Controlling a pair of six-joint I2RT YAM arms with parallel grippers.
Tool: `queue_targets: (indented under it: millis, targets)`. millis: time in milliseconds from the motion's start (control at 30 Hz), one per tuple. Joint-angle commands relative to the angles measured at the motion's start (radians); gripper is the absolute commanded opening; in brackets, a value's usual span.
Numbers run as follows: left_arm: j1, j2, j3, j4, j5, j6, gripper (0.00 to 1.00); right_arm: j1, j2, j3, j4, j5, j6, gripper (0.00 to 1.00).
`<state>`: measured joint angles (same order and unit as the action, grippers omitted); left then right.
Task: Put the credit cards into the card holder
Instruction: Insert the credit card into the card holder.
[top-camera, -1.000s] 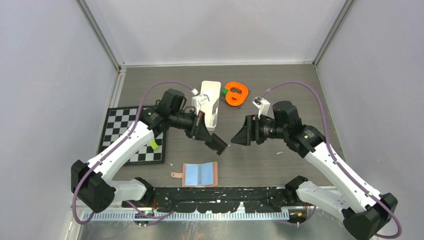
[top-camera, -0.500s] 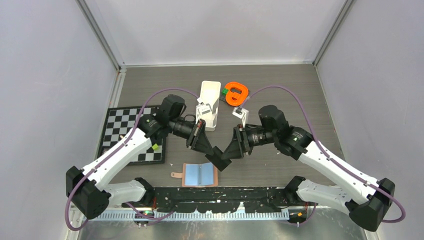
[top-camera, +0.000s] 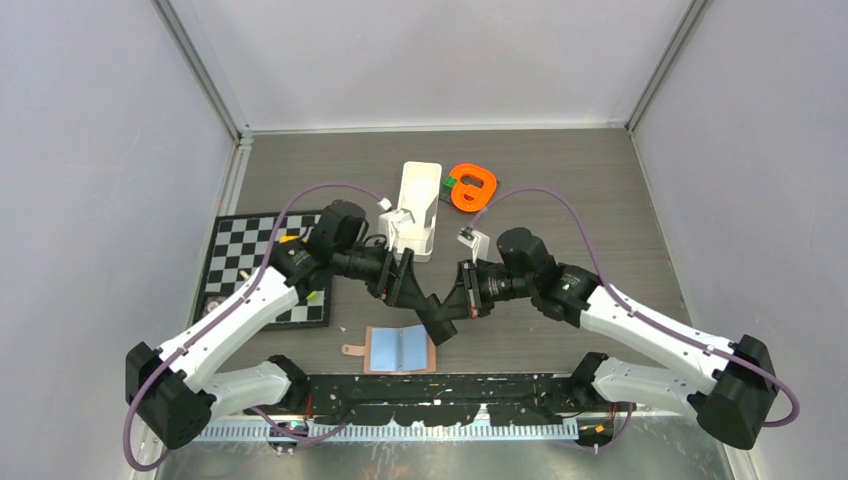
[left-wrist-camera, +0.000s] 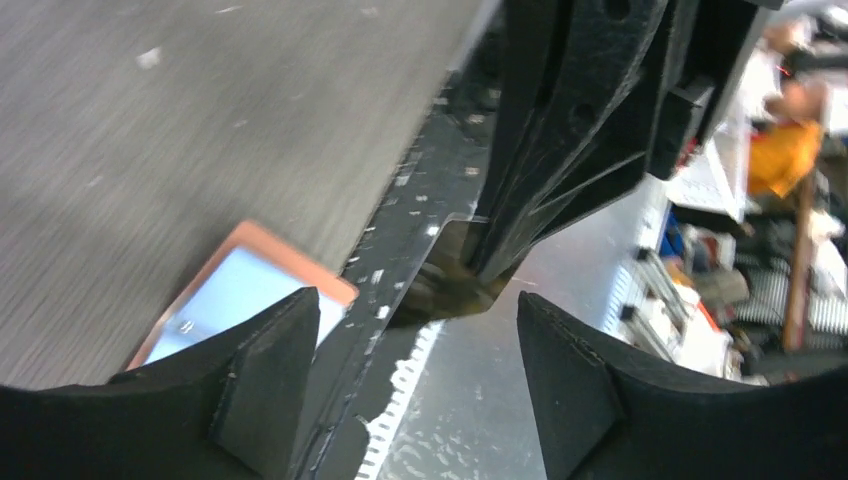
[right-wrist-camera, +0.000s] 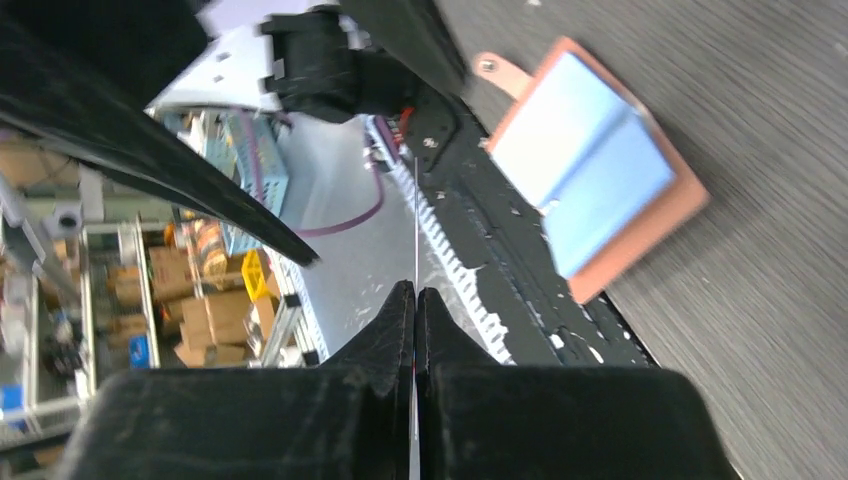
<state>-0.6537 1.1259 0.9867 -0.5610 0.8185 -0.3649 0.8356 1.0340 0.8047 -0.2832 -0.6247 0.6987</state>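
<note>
**Two-arm card transfer above the open holder.** The tan-brown, leather-like folding card holder (top-camera: 400, 349) lies opened flat on the grey wood-grain tabletop (top-camera: 570, 180). Its pale blue lining faces up and its snap tab points away to one side. Both arms reach in so that their fingertips meet in the air just above and beyond the card holder.

The right hand (right-wrist-camera: 415, 292) is clamped tight on a thin, dark translucent credit card (left-wrist-camera: 452, 272). In the right wrist view the card shows only as a fine line rising from between the pressed fingers. The left hand (left-wrist-camera: 412, 310) stands open, with its two black fingers spread to either side of the card and not seen to touch it.

**Step in hand (judged).** This appears to be a hand-to-hand pass of one card, with the grip now on the right side.

**Next move (judged).**
- The left hand needs to back clear of the card.
- The right hand then needs to turn the card's free edge down towards the card holder and slide it under a pocket lip.
- The holder is light and unpinned, so it may skid unless the left hand steadies it.

**Containers.**
- No card shows in either blue panel of the card holder, though the pocket openings are too small to read.
- The long white rectangular tray (top-camera: 425, 180) sits well beyond the card holder and is partly masked by the left wrist. No cards can be made out in the part that shows.
</note>
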Motion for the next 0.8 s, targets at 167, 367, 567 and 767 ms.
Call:
queue_targets:
  millis: [167,367,567,767]
  targets:
    - [0.006,-0.098,-0.203,-0.161,-0.704,-0.323,0.78,0.086,0.056,-0.252,0.322,0.243,0.346,0.00]
    - [0.008,-0.149,-0.253,-0.261,-0.873,-0.378,0.74,0.178,0.176,-0.242,0.391,0.342,0.370,0.01]
    - [0.007,-0.120,-0.328,-0.226,-0.769,-0.424,0.65,0.204,0.325,-0.209,0.459,0.351,0.360,0.00]
    - [0.007,-0.123,-0.393,-0.184,-0.763,-0.461,0.63,0.222,0.435,-0.202,0.546,0.333,0.367,0.00]
